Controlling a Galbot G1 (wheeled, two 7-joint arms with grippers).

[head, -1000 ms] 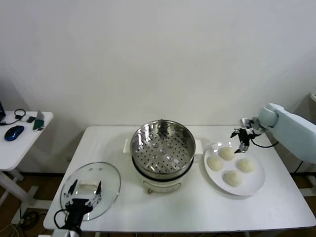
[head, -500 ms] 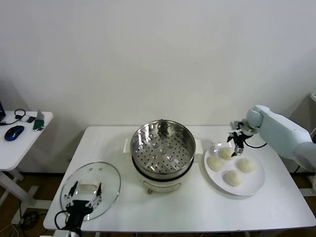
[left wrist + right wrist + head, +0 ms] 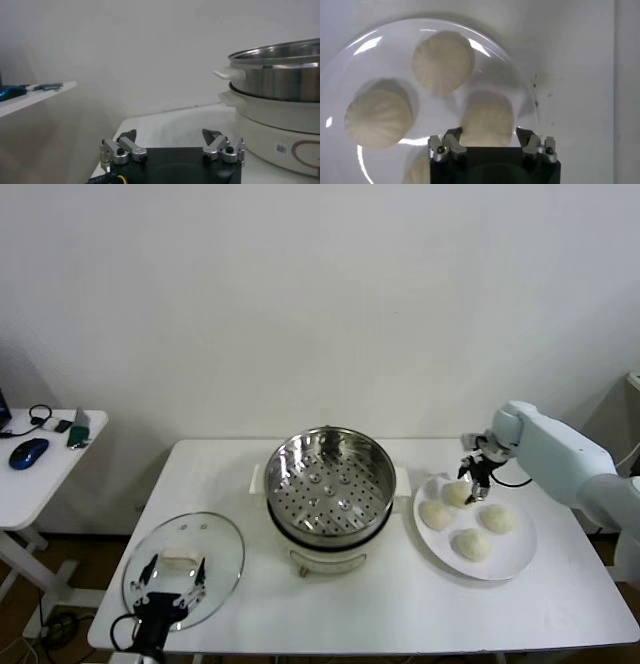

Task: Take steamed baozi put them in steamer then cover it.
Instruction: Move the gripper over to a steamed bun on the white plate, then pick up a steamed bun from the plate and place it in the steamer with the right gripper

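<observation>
The right gripper [image 3: 487, 142], jaws spread either side of the rear baozi [image 3: 487, 120] on the white plate [image 3: 515, 559] beside the empty steamer [image 3: 328, 484], could dent or squeeze the soft bun out sideways if it pinches off-centre or too hard.

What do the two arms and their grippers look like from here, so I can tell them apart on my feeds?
The right arm has a smooth pale blue-white shell with a thin black cable near the wrist. The right gripper is small, black and silver. The left gripper shows a black body, silver metal finger links with dark screws, and a black cable behind it.
</observation>
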